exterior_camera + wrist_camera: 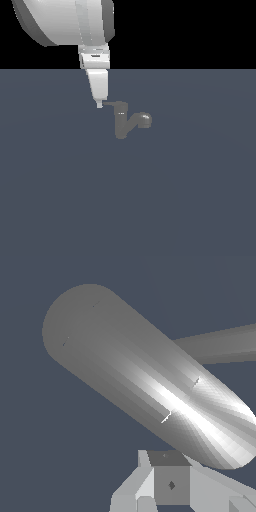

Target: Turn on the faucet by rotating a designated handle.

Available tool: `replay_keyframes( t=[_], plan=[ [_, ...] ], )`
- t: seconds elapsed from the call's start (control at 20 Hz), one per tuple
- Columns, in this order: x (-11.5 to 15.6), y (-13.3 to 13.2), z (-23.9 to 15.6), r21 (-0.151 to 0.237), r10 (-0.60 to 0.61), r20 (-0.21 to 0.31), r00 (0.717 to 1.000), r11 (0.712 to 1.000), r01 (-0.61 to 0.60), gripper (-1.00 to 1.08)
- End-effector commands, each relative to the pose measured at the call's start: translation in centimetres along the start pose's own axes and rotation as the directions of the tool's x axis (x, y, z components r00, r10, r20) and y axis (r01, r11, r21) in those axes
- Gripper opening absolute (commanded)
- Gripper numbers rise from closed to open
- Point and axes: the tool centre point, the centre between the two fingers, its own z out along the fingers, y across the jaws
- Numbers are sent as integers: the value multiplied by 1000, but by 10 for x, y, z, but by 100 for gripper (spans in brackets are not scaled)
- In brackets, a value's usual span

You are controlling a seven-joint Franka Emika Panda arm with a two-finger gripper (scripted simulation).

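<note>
Claw (99,104) tips hang at the free end of the handle (111,103), touching it or just beside it; from the exterior view I cannot tell how far apart the fingers stand, and the wrist view shows only pale finger parts (150,486) near a grey block, so whether anything is clamped is unclear.

1 faucet (121,122) stands on the dark worktop (60,200), about mid-scene, with 1 flat lever on top reaching toward the exterior view's left and 1 thicker angled arm (141,119) with a rounded end toward the exterior view's right.

By its look the fixture is rigid metal, smooth and probably slippery, fixed in place, so it should neither bend nor lift. I judge the lever's outer tip the best place to push or pinch, since that gives most leverage about the upright body.
</note>
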Motion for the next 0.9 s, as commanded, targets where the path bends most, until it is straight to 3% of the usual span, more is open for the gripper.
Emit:
replay_keyframes(
  t=[0.0, 0.35, 0.45, 0.85],
  plan=[
    [16, 11, 2, -7, 17, -3, 1000, 1000, -17, -100],
    [30, 34, 2, -8, 18, -3, 1000, 1000, -18, -100],
    [19, 28, 0, -1, 3, -1, 1000, 1000, -3, -100],
    [73, 40, 1, -5, 12, -2, 1000, 1000, -12, -100]
  ],
)
